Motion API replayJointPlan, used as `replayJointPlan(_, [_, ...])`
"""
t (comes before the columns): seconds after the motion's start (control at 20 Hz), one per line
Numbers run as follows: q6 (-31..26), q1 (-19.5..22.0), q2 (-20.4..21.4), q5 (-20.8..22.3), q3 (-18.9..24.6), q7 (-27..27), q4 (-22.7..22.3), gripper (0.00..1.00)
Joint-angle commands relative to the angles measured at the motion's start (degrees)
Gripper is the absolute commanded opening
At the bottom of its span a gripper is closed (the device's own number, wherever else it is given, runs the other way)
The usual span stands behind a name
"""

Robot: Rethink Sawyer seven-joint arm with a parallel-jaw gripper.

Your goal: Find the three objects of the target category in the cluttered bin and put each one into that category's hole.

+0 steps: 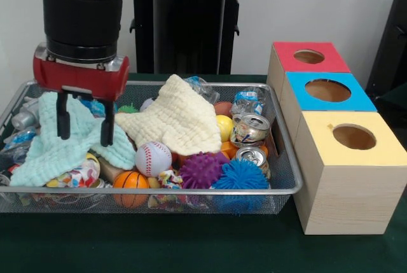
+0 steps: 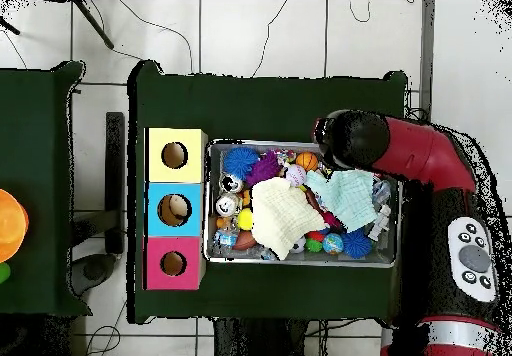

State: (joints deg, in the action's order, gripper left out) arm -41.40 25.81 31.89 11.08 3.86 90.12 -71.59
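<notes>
Gripper hangs over the left part of the mesh bin in the front view, fingers spread wide and holding nothing, tips at the mint cloth. Cream cloth lies mid-bin, beside the mint one. Balls crowd the front: baseball, basketball, purple spiky ball, blue spiky ball, yellow ball. Two cans sit at the right end, one behind the other, with a plastic bottle behind them. Three boxes stand in a row just right of the bin, each with a round hole on top: red box, blue box, yellow box. Target category cannot be told.
</notes>
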Motion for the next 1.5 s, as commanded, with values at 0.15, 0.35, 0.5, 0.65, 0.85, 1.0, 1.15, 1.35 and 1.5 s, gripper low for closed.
replayJointPlan(0.15, [4.34,-2.41,-0.75,-1.01,-1.42,12.95,-8.05,1.0])
replayJointPlan(0.35, [6.2,-3.2,-0.7,-1.5,-2.12,13.21,-8.81,1.0])
replayJointPlan(0.5, [8.11,-2.6,-1.31,-2.07,-1.57,12.54,-9.58,1.0])
replayJointPlan(0.65, [9.39,-2.11,-1.43,-2.72,-1.37,12.41,-10.67,1.0])
replayJointPlan(0.85, [11.38,-2.16,-1.58,-2.9,-1.3,12.13,-11.7,1.0])
replayJointPlan(1.0, [12.46,-3.1,-1.11,-3.14,-2.48,13.52,-12.74,1.0])
replayJointPlan(1.15, [13.08,-3.85,-1.59,-3.58,-3.23,14.38,-12.5,1.0])
replayJointPlan(1.35, [14.39,-3.92,-2.22,-4.31,-3.29,14.33,-12.93,1.0])
replayJointPlan(1.5, [14.83,-4.31,-2.39,-4.88,-3.61,14.59,-13.2,1.0])
